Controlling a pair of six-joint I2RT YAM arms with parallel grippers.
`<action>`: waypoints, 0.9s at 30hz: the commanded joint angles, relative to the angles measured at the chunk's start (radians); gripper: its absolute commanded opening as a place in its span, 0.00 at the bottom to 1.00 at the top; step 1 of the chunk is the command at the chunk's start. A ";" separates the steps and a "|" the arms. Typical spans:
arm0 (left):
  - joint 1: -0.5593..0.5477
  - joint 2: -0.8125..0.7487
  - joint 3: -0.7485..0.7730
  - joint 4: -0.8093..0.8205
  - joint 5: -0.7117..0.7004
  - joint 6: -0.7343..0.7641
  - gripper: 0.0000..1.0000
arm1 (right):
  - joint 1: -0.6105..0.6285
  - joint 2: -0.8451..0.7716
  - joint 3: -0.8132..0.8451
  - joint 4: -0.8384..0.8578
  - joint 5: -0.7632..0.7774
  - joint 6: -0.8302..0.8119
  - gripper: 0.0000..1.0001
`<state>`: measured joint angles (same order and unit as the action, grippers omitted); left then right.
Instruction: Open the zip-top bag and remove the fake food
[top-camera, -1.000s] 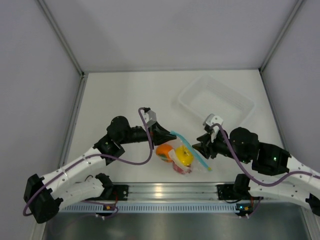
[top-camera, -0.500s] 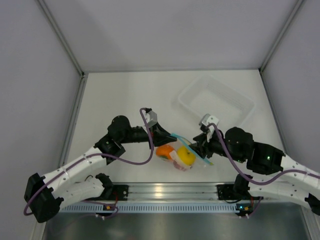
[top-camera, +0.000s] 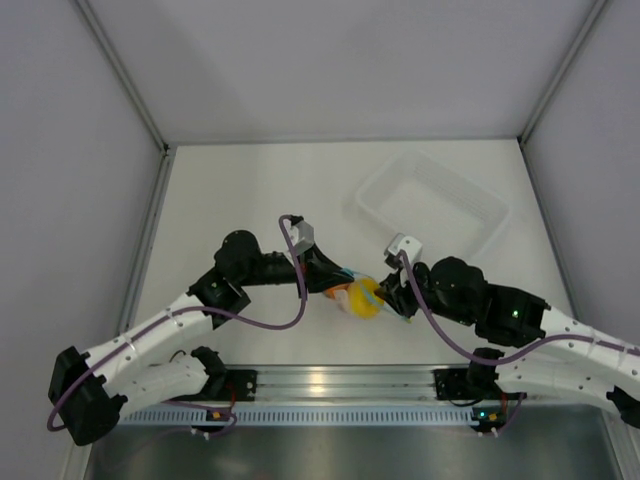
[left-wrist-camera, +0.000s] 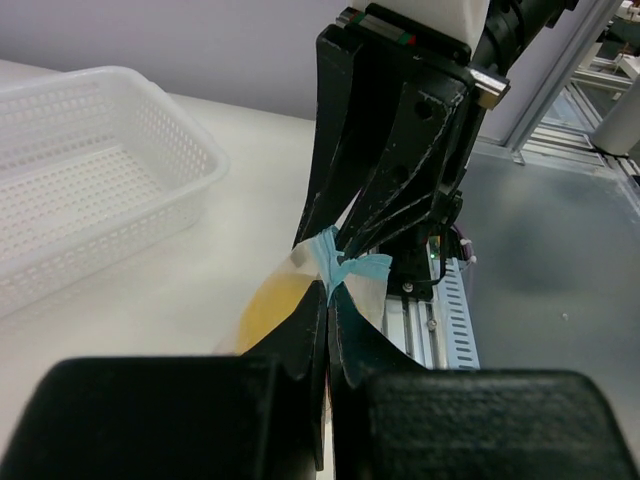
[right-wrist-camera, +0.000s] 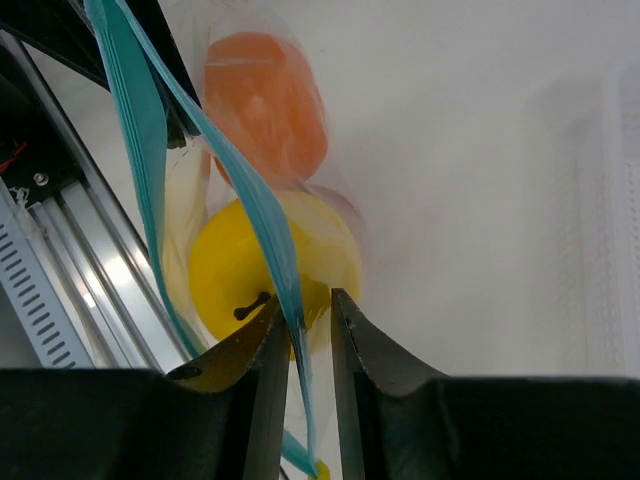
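Observation:
The zip-top bag (top-camera: 358, 297) hangs bunched between both grippers, above the table near the front rail. My left gripper (left-wrist-camera: 331, 288) is shut on the light blue zip strip (left-wrist-camera: 345, 268); from above, the left gripper (top-camera: 335, 281) holds the bag's left side. My right gripper (right-wrist-camera: 305, 300) is open by a narrow gap, and the zip strip (right-wrist-camera: 250, 200) runs down between its fingers. The right gripper (top-camera: 387, 295) meets the bag from the right. Inside the bag are the yellow fruit (right-wrist-camera: 265, 265) and the orange fruit (right-wrist-camera: 265, 105). The red fruit is mostly hidden behind them.
A rigid clear perforated tray (top-camera: 432, 205) stands at the back right, seen also in the left wrist view as the tray (left-wrist-camera: 80, 170). The metal front rail (top-camera: 340, 385) runs just below the bag. Grey walls close the table on three sides.
The right gripper has moved left to the bag, and its jaws now straddle the zip strip. The bag has bunched up between the two grippers. The left arm barely moved.

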<state>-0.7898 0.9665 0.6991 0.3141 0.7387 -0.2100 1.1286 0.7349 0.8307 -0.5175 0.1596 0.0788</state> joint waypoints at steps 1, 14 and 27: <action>0.001 -0.014 0.057 0.085 0.030 -0.009 0.00 | -0.004 0.017 0.008 0.071 -0.006 -0.007 0.23; 0.136 0.142 0.114 -0.059 -0.277 -0.130 0.00 | -0.004 0.231 0.146 0.087 0.064 0.179 0.00; 0.199 0.207 0.180 -0.222 -0.438 -0.227 0.49 | -0.072 0.561 0.219 0.135 0.216 0.467 0.00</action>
<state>-0.5930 1.1938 0.8150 0.1143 0.3763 -0.4175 1.0809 1.2854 1.0157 -0.4568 0.3481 0.4595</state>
